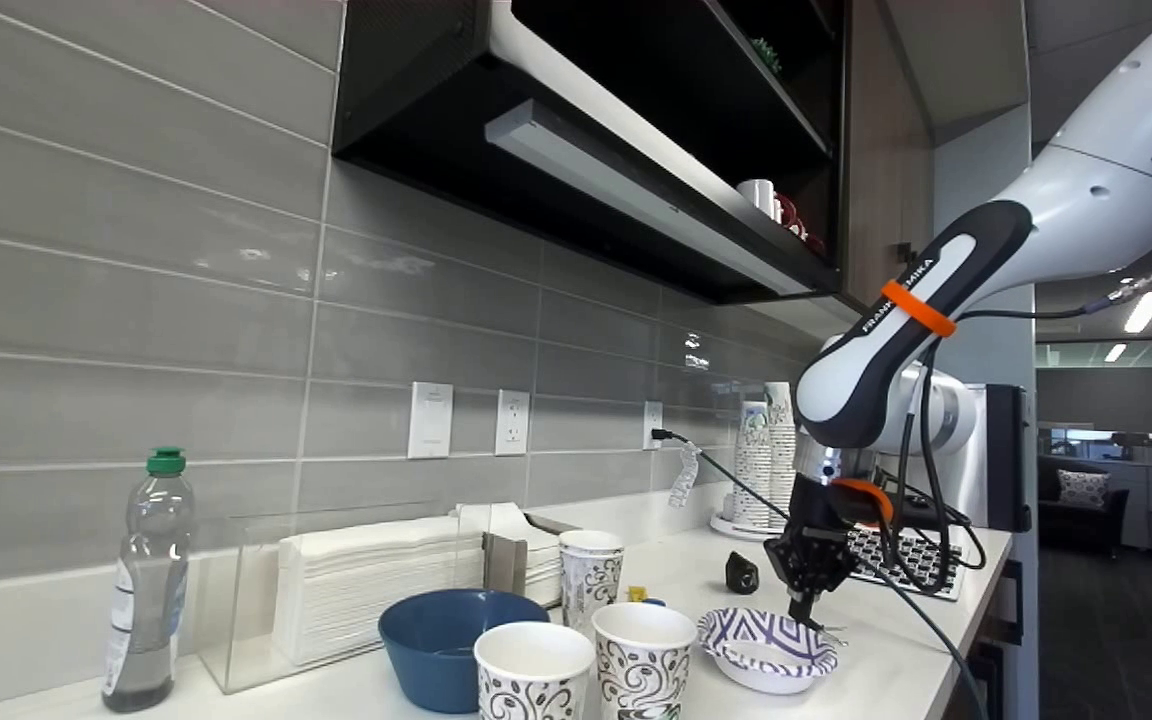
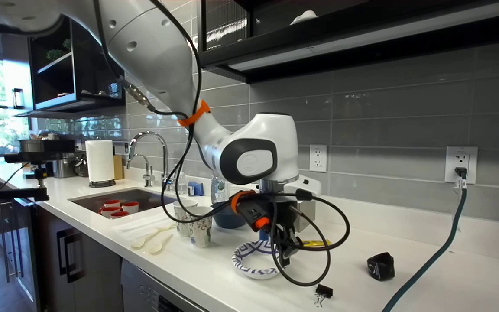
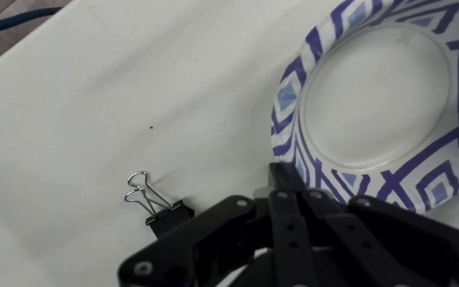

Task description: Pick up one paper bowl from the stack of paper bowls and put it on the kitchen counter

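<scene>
A shallow white paper bowl with a purple-blue pattern stands upright on the white kitchen counter. The bowl [image 1: 751, 632] [image 2: 256, 272] [image 3: 373, 99] shows in all views, and so does the counter [image 1: 876, 640] [image 2: 349, 294] [image 3: 114, 99]. I see only this bowl at the surface; whether others are nested beneath as a stack, I cannot tell. My gripper [image 1: 804, 612] [image 2: 285, 260] [image 3: 287, 177] points down at the bowl's rim. Its fingers are together across the rim and look shut on it; the pinched part is hidden behind the fingertips.
Patterned paper cups [image 1: 643, 660] and a blue bowl [image 1: 441, 650] stand beside the paper bowl. A binder clip [image 2: 324, 291] [image 3: 169, 217] lies near the gripper. A black object [image 1: 741, 573] [image 2: 380, 266] and a green cable [image 2: 438, 251] lie farther along, by the counter's wall.
</scene>
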